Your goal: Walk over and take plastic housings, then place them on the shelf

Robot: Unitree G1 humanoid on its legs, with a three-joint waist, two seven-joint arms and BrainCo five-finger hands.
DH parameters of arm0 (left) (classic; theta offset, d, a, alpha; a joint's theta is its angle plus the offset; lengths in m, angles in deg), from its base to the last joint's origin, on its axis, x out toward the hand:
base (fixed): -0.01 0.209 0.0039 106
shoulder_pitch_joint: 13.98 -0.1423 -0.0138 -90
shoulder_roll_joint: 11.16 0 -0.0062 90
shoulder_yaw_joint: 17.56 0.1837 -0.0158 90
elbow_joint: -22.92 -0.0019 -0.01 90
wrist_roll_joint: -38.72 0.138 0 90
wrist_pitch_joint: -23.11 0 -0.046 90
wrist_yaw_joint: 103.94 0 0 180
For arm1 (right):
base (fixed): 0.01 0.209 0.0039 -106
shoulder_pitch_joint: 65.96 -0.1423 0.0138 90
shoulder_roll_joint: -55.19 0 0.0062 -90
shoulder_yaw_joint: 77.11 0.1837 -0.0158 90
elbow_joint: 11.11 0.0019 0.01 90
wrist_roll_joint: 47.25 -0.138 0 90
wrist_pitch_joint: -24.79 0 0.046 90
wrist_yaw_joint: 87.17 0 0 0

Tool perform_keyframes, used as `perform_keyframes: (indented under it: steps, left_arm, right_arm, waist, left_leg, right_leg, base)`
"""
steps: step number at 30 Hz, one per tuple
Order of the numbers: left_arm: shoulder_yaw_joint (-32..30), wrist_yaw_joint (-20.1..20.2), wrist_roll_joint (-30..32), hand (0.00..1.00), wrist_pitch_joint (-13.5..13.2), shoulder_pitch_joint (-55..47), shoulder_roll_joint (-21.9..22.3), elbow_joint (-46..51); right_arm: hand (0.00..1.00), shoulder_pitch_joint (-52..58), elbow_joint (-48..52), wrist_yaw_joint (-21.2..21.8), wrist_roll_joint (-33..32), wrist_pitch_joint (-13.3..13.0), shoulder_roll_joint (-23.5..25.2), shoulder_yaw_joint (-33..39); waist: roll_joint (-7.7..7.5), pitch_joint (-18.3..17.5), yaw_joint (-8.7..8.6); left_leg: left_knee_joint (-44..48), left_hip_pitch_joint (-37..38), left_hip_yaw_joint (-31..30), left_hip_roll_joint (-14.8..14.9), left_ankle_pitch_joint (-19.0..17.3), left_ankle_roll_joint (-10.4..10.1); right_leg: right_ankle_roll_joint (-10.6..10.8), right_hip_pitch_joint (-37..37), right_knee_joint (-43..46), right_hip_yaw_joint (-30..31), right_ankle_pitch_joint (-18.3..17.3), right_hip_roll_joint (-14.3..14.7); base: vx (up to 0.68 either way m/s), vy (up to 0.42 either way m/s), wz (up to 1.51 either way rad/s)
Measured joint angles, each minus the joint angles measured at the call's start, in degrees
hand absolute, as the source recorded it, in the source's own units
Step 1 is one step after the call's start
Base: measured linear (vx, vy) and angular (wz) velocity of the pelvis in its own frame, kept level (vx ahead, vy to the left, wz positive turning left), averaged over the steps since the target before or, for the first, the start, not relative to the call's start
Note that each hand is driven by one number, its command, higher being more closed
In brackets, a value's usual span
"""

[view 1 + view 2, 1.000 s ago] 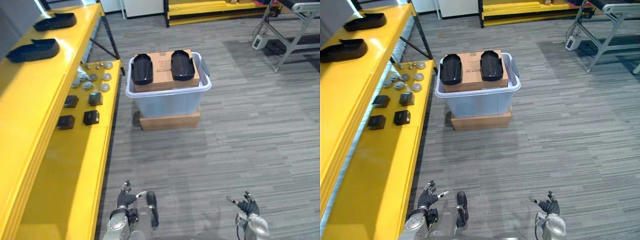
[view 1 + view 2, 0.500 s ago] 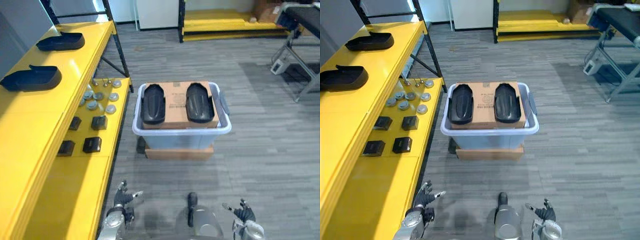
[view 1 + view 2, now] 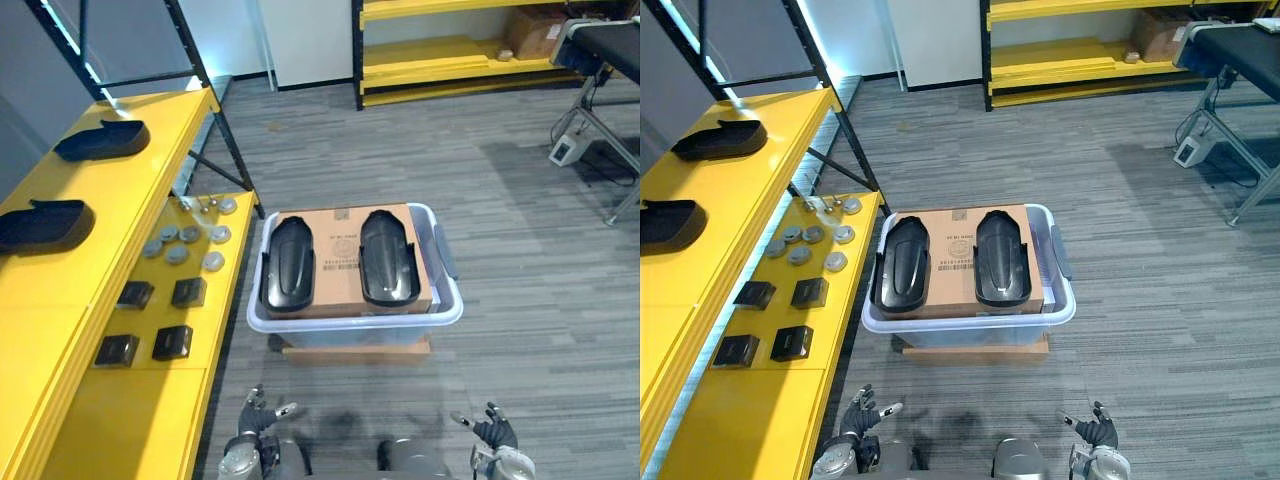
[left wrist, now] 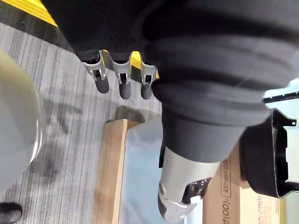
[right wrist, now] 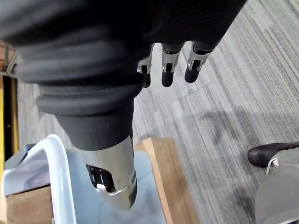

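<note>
Two black plastic housings, one on the left and one on the right, lie side by side on a cardboard box inside a pale blue bin straight ahead. Two more housings rest on the top level of the yellow shelf at my left. My left hand and right hand hang low in front of the bin, both open and holding nothing. The left wrist view shows straight fingers and a housing's edge. Straight fingers also show in the right wrist view, near the bin's rim.
The bin stands on a flat cardboard box. On the shelf's lower level lie small black boxes and round metal parts. Another yellow rack stands at the back, a metal-legged table at the right.
The camera has moved: the bin and shelf now sit lower and closer in view. Both hands stay low, open and holding nothing.
</note>
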Motion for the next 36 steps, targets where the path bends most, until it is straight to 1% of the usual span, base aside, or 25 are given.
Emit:
perform_keyframes:
  steps: [1, 3, 5, 8, 9, 10, 11, 12, 14, 17, 20, 22, 24, 25, 26, 28, 29, 31, 32, 33, 36]
  left_arm:
    - [0.01, 0.01, 0.00, 0.00, 0.02, 0.01, -0.50, -0.02]
    - [-0.01, 0.01, 0.00, 0.00, 0.02, -0.19, -1.35, -0.02]
    - [-0.06, 0.01, 0.01, 0.00, 0.03, -0.50, -1.87, -0.02]
    - [-0.11, 0.02, 0.05, 0.00, 0.04, -1.57, -2.68, 0.05]
    - [-0.10, 0.04, 0.05, 0.00, 0.04, -1.95, -2.65, 0.27]
    - [-0.11, 0.12, 0.06, 0.00, 0.04, -2.57, -2.63, 0.31]
    - [-0.13, 0.14, 0.08, 0.00, 0.03, -2.97, -2.68, 0.52]
    - [-0.13, 0.19, 0.11, 0.00, 0.03, -3.17, -2.71, 0.52]
    - [-0.13, 0.33, 0.43, 0.00, 0.01, -3.75, -2.93, 0.53]
    - [-0.08, 1.13, 1.71, 0.00, -0.03, -4.20, -2.98, 0.53]
    - [0.03, 1.30, 2.12, 0.00, -0.03, -4.20, -2.97, 0.53]
    - [0.32, 1.35, 2.28, 0.00, -0.04, -4.20, -2.96, 0.96]
    - [0.48, 1.37, 2.35, 0.00, -0.18, -4.14, -2.96, 1.64]
    - [0.57, 1.36, 2.36, 0.00, -0.61, -4.15, -2.97, 2.06]
    - [0.60, 1.35, 2.36, 0.00, -0.67, -4.15, -3.00, 2.06]
    - [1.78, 1.29, 2.34, 0.00, -0.92, -4.05, -2.98, 2.15]
    - [2.24, 1.26, 2.33, 0.00, -0.94, -4.02, -2.97, 2.30]
    - [3.34, 1.23, 2.26, 0.00, -1.10, -3.86, -2.86, 2.78]
    - [3.39, 1.16, 2.19, 0.00, -1.12, -3.79, -2.86, 2.77]
    - [3.38, 1.07, 2.15, 0.00, -1.12, -3.79, -2.88, 2.77]
    - [3.52, 0.73, 1.95, 0.00, -1.18, -3.75, -2.92, 2.78]
  right_arm:
    - [0.00, -0.01, 0.18, -0.08, -0.27, -0.05, 0.09, 0.58]
    - [0.00, -0.11, 0.51, -0.17, -0.76, -0.15, 0.16, 1.65]
    - [0.00, -0.10, 0.91, -0.21, -1.23, -0.14, 0.15, 1.98]
    - [0.00, 0.19, 5.56, -0.58, -2.39, -0.12, 0.11, 4.87]
    - [0.00, 0.40, 8.13, -0.85, -2.44, -0.13, 0.00, 6.20]
    - [0.00, 1.21, 13.49, -1.85, -2.43, -0.14, -0.45, 7.90]
    - [0.00, 1.41, 17.27, -2.17, -2.40, -0.15, -0.73, 8.81]
    - [0.00, 1.97, 20.11, -2.73, -2.30, -0.17, -0.90, 9.23]
    - [0.00, 2.75, 29.29, -3.75, -1.87, -0.45, -2.17, 9.51]
    - [0.00, 1.48, 36.70, -4.48, 0.49, -1.22, -2.88, 11.63]
    - [0.00, -1.52, 40.94, -6.45, 3.17, -1.41, -3.48, 11.62]
    - [0.00, -4.53, 42.68, -7.28, 6.53, -2.24, -4.15, 11.01]
    - [0.00, -6.47, 42.43, -8.11, 8.70, -2.31, -5.17, 10.13]
    - [0.00, -9.38, 41.12, -9.46, 11.63, -2.11, -6.25, 8.65]
    - [0.00, -10.87, 39.75, -9.99, 12.31, -2.03, -6.76, 7.80]
    - [0.00, -17.46, 32.81, -10.89, 13.86, -1.43, -8.90, 3.73]
    - [0.00, -19.03, 31.34, -11.17, 14.09, -1.04, -9.31, 2.88]
    - [0.00, -23.98, 26.74, -11.68, 14.85, 0.38, -10.06, 1.56]
    - [0.00, -26.31, 23.77, -11.87, 15.04, 0.69, -10.16, 1.36]
    - [0.00, -27.40, 22.21, -11.96, 15.24, 0.87, -10.23, 1.25]
    - [0.00, -33.13, 15.27, -12.81, 15.21, 2.57, -10.68, -0.08]
  waist:
    - [-0.36, -0.20, -0.02]
    - [-0.35, -0.24, 0.15]
    - [-0.32, -0.25, 0.28]
    - [0.00, -0.94, 0.09]
    - [0.20, -1.32, 0.00]
    - [-0.03, -1.69, -0.04]
    - [0.32, -2.18, -0.07]
    - [0.11, -2.30, -0.08]
    - [-0.03, -3.18, -0.29]
    - [-0.31, -3.64, -0.36]
    - [-1.00, -3.65, -0.34]
    - [-0.99, -3.67, -0.25]
    - [-1.00, -3.66, -0.01]
    - [-0.92, -3.60, 0.00]
    - [-0.94, -3.53, 0.05]
    - [-0.31, -3.01, 0.41]
    - [-0.08, -2.83, 0.48]
    - [0.75, -0.95, 0.96]
    - [0.89, 0.15, 1.81]
    - [0.95, 0.55, 1.96]
    - [1.26, 2.48, 2.10]
  left_leg:
    - [-0.98, 0.19, 0.26, -0.72, 0.23, 0.36]
    - [-2.33, 0.88, 0.98, -1.51, 0.39, 0.63]
    - [-3.21, 1.49, 1.25, -1.71, 0.52, 0.83]
    - [-5.47, 2.22, 1.57, -1.93, 0.86, 1.32]
    - [-5.88, 2.14, 1.64, -2.05, 0.87, 1.34]
    - [-6.87, 2.32, 1.87, -2.16, 0.98, 1.48]
    - [-7.40, 2.47, 2.04, -2.22, 1.02, 1.50]
    - [-7.63, 2.46, 2.20, -2.25, 1.02, 1.51]
    - [-8.70, 2.40, 2.47, -2.43, 1.19, 1.61]
    - [-9.48, 2.17, 2.41, -2.84, 1.36, 1.81]
    - [-9.64, 1.73, 2.10, -2.84, 1.42, 1.89]
    - [-9.69, 1.68, 1.41, -2.81, 1.55, 2.08]
    - [-9.72, 1.46, 0.94, -2.83, 1.67, 2.24]
    - [-9.75, 0.82, 0.06, -3.04, 1.99, 2.44]
    - [-9.90, 0.72, -0.06, -3.15, 2.31, 2.49]
    - [-11.24, 0.24, -0.59, -3.15, 4.13, 2.71]
    - [-11.38, -0.24, -0.93, -3.17, 4.52, 2.79]
    - [-11.54, -1.02, -2.01, -3.20, 5.12, 2.94]
    - [-11.55, -1.47, -2.46, -3.36, 5.46, 3.02]
    - [-11.58, -1.96, -2.79, -3.42, 5.75, 3.10]
    - [-13.05, -4.40, -4.54, -3.88, 8.38, 3.11]
  right_leg:
    - [0.59, -0.02, -0.67, 0.22, 0.02, -0.47]
    - [1.16, 0.20, -1.74, 0.93, 0.30, -1.14]
    - [1.18, 0.40, -2.03, 1.16, 0.30, -1.29]
    - [1.35, -0.01, -2.96, 1.65, 0.41, -1.29]
    - [1.45, -0.40, -3.17, 1.83, 0.47, -1.28]
    - [1.65, -0.55, -3.76, 2.25, 0.60, -1.27]
    - [1.66, -0.78, -3.83, 2.44, 0.60, -1.30]
    - [1.67, -0.92, -3.96, 2.56, 0.60, -1.32]
    - [1.94, -1.22, -4.80, 2.74, 0.80, -1.32]
    - [2.17, -1.12, -5.38, 2.61, 0.99, -1.33]
    - [2.13, -1.17, -6.01, 2.35, 1.44, -1.30]
    - [2.19, -0.56, -7.01, 2.09, 2.46, -1.20]
    - [2.35, -0.28, -7.55, 1.53, 2.69, -1.40]
    - [2.35, -0.42, -7.65, 0.69, 2.72, -1.72]
    - [2.34, -0.48, -7.66, 0.63, 2.77, -1.82]
    - [2.30, -1.12, -8.00, 0.10, 4.32, -1.72]
    - [2.32, -1.39, -8.15, -0.32, 4.68, -1.73]
    - [2.26, -1.52, -8.83, -1.23, 5.64, -1.74]
    - [2.30, -1.77, -8.83, -1.73, 5.75, -1.82]
    - [2.31, -2.05, -8.83, -2.07, 5.86, -1.85]
    - [2.42, -4.29, -8.82, -3.55, 6.25, -2.12]
  base:
    - [0.12, 0.085, -0.03]
    - [0.09, 0.076, -0.11]
    - [0.05, 0.039, -0.09]
    - [0.03, 0.006, -0.10]
    - [0.03, 0.017, -0.12]
    - [0.04, 0.017, -0.13]
    - [0.05, 0.017, -0.13]
    - [0.06, 0.013, -0.11]
    - [0.08, 0.016, -0.07]
    - [0.09, 0.015, 0.02]
    - [0.06, 0.006, 0.06]
    - [0.06, 0.016, 0.11]
    - [0.04, 0.014, 0.20]
    - [0.03, 0.007, 0.26]
    - [0.02, 0.009, 0.26]
    - [-0.02, 0.019, 0.17]
    - [-0.04, 0.012, 0.24]
    - [-0.06, 0.017, 0.24]
    - [-0.08, 0.016, 0.18]
    - [-0.13, 0.012, 0.29]
    - [-0.13, 0.012, 0.32]
